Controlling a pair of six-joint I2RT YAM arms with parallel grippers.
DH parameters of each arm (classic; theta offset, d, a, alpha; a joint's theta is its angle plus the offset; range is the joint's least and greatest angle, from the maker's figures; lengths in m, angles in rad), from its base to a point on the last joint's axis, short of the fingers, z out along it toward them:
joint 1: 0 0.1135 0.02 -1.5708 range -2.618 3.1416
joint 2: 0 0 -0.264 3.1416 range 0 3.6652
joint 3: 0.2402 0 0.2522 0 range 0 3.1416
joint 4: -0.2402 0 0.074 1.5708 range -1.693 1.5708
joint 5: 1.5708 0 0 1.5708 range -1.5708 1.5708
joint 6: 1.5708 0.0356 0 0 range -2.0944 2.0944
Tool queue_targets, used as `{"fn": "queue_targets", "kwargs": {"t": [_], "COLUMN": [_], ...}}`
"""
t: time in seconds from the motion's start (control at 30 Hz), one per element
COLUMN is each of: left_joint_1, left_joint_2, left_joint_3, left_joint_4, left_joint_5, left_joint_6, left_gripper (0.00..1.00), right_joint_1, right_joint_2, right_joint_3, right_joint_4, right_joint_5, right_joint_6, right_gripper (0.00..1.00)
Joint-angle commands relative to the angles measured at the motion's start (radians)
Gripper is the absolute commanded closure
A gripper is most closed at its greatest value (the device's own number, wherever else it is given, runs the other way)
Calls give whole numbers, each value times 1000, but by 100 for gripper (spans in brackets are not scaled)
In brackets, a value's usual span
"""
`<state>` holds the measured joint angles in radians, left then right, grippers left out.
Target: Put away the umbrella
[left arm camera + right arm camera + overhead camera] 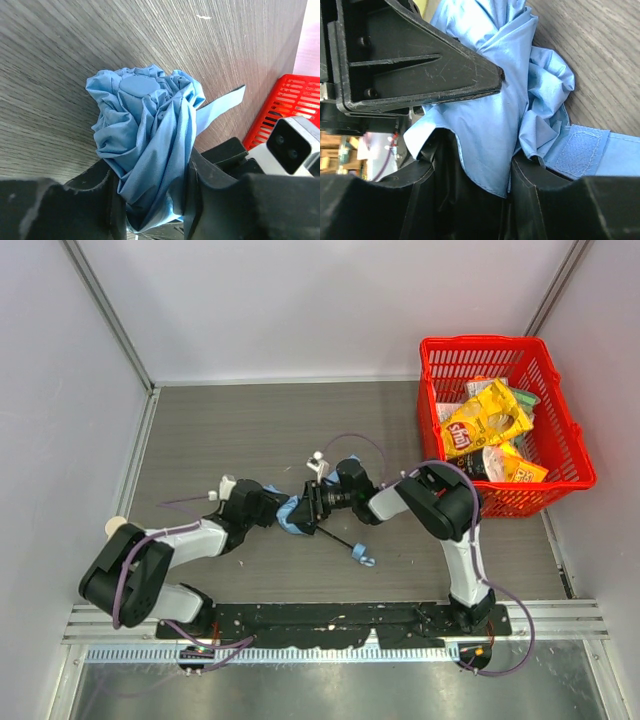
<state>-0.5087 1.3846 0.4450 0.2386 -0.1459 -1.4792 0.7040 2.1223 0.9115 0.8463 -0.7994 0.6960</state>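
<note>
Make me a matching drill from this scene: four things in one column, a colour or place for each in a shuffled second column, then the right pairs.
Things:
1. umbrella
2. basket
3. chip bag
4. umbrella strap

Descriptions:
A. yellow, lying inside the basket
B. flat blue band with a fuzzy fastening patch
C. light blue fabric, bunched at the middle of the table
D. red, at the table's far right

Pairs: 1-C; 2-D; 3-A; 4-B
</note>
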Motion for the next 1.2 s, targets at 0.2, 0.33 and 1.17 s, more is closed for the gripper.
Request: {"fn": "queue_targets", "kwargs": {"t": [0.2,0.33,1.17], "left_joint_1": [-4,-5,-2], "left_joint_2": [-1,-6,28], "left_joint_3": [-55,-26,15], "left_joint_4": [-74,-152,-245], "left_joint_5": [46,49,45], "left_joint_6": [42,22,-4], "left_gripper": [100,100,83], "right_joint_1": [130,218,329], "right_joint_2": [-306,-332,-153], "right_joint_3": [105,196,44], "right_joint_4": [-736,-840,-607], "right_joint_5": [597,788,777], "right_joint_6": [-502,-671,-624], "right_gripper": [26,22,99]}}
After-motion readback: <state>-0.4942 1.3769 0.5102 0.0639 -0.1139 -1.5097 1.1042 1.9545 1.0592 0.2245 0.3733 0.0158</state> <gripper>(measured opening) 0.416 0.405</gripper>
